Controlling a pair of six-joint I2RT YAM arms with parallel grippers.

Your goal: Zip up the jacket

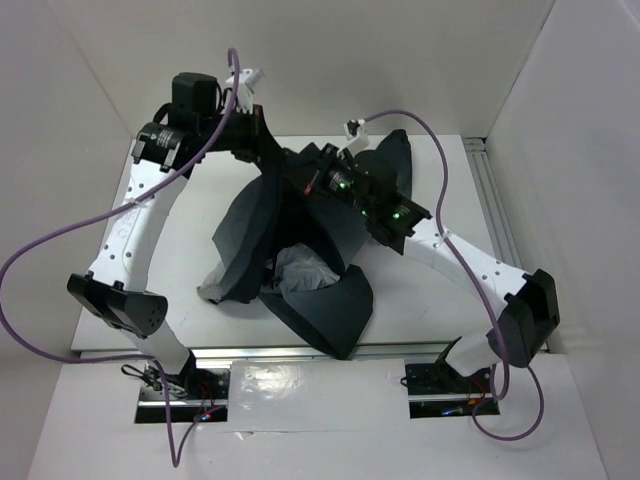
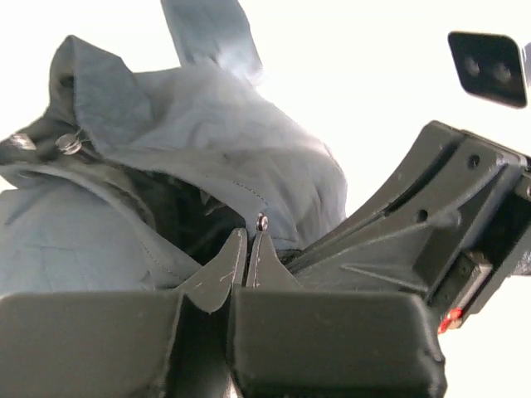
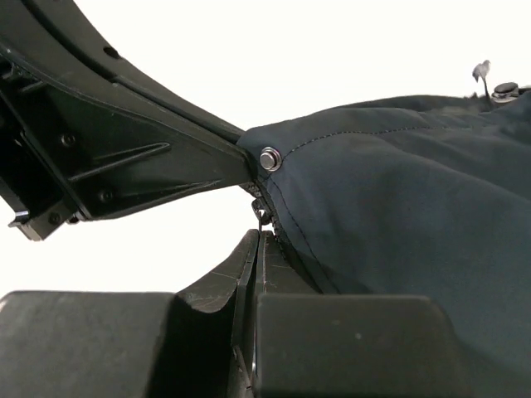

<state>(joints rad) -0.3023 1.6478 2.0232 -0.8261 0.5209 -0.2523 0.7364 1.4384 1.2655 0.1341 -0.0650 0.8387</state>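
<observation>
The dark jacket (image 1: 335,305) lies crumpled mid-table, its light grey lining (image 1: 300,270) showing, and its upper part is lifted off the table. My left gripper (image 1: 283,160) is shut on the jacket's edge. In the left wrist view the jaws (image 2: 250,238) pinch the fabric (image 2: 207,141) just below a metal snap (image 2: 262,221). My right gripper (image 1: 325,178) meets it from the right. In the right wrist view its jaws (image 3: 260,236) are shut on the zipper pull (image 3: 264,214) at the edge of the jacket (image 3: 398,191), below a snap (image 3: 269,158).
White walls enclose the table on the left, the back and the right. A metal rail (image 1: 495,200) runs along the right side. Purple cables (image 1: 60,240) loop off both arms. The other gripper's body fills part of each wrist view (image 2: 431,215) (image 3: 116,141).
</observation>
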